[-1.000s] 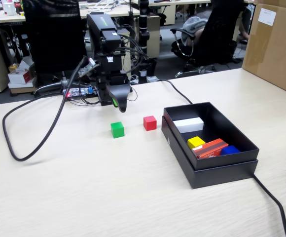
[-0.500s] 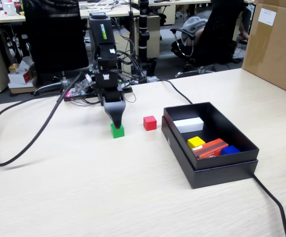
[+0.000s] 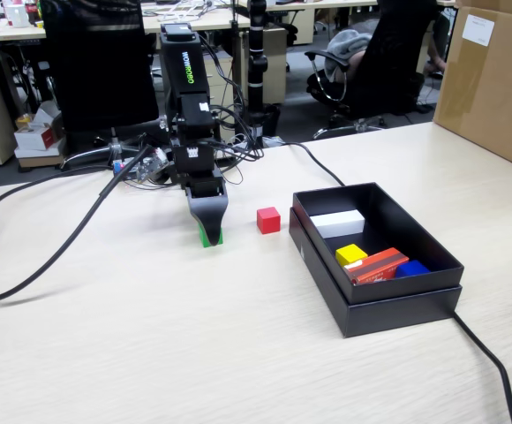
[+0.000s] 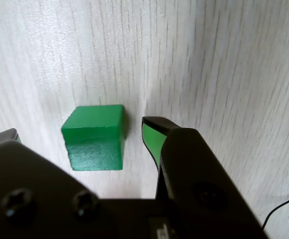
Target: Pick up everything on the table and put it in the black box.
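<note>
In the fixed view, the table (image 3: 150, 353) of pale wood stood in an office with chairs behind. The gripper (image 3: 208, 231) pointed down over the green cube (image 3: 212, 238), mostly hiding it; the red cube (image 3: 268, 220) lay just beside the black box (image 3: 397, 300), the yellow cube (image 3: 350, 254) inside. In the wrist view, the green cube (image 4: 93, 137) sat on the table between spread jaws, a gap showing beside the right fingertip (image 4: 152, 137).

Fixed view: set at the near edge of the surface (image 3: 238, 353), raised, facing the far office, taking in arm, black box (image 3: 388, 300) at right. Wrist view: riding on the hand (image 4: 92, 132), looking straight down, very close. Shared by both: green cube (image 4: 93, 137) and surrounding wood.
</note>
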Tool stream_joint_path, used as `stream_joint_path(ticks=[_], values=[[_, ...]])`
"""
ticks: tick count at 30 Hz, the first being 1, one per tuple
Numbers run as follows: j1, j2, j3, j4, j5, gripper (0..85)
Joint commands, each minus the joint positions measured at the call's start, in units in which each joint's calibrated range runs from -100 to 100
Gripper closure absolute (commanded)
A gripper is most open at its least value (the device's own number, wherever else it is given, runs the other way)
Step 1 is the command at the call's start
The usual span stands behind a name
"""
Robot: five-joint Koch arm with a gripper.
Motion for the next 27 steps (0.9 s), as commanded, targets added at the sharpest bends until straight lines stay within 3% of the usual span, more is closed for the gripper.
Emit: stream_joint_path(ticks=[1, 10, 18, 21, 22, 25, 27], values=[[-0.2, 1.1, 3.5, 0.7, 0.0, 37.9], [-0.2, 4.1, 3.5, 1.3, -0.2, 41.4], [-0.5, 5.9, 4.0, 1.3, 0.0, 56.0], [-0.5, 6.0, 3.6, 1.3, 0.0, 57.6], [-0.5, 6.0, 3.5, 1.3, 0.0, 59.7], [-0.6, 6.0, 3.9, 1.4, 0.3, 76.3], [-0.6, 5.8, 3.9, 1.3, 0.4, 79.9]])
